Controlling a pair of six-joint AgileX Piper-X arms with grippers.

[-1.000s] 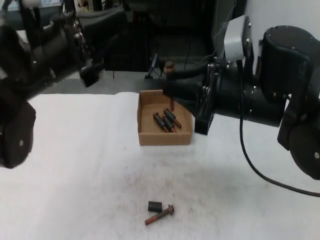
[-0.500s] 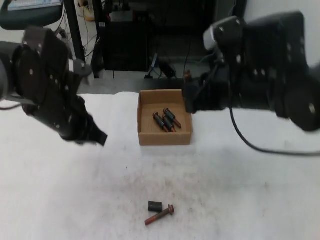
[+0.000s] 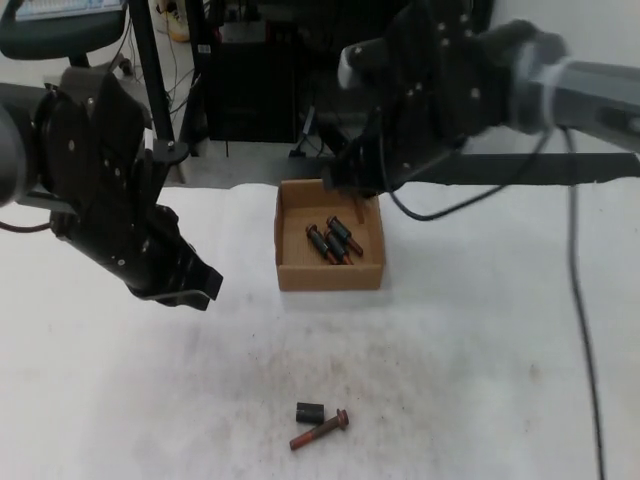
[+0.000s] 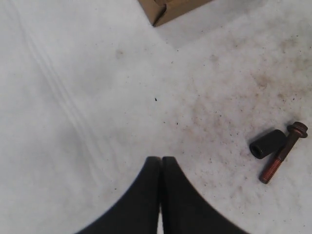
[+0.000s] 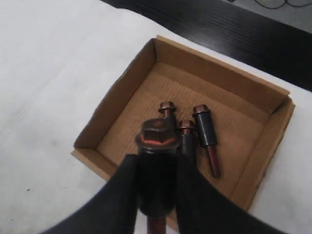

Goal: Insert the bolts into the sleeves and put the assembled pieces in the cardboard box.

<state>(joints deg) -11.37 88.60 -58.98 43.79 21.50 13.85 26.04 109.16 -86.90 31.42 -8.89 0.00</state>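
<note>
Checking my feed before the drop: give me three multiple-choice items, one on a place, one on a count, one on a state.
1. Where is the loose sleeve?
A in the box
B on the bench beside the loose bolt
C on the box's rim

2. How many pieces lie in the box?
A one
B five
C three

3. The right gripper is:
A shut on a sleeved bolt
B open, empty
C shut on a bare bolt

Answers:
1 B, sleeve and bolt lie side by side on the bench.
2 C, three show on the box floor.
3 A, its fingers clamp the sleeved bolt above the box.
</note>
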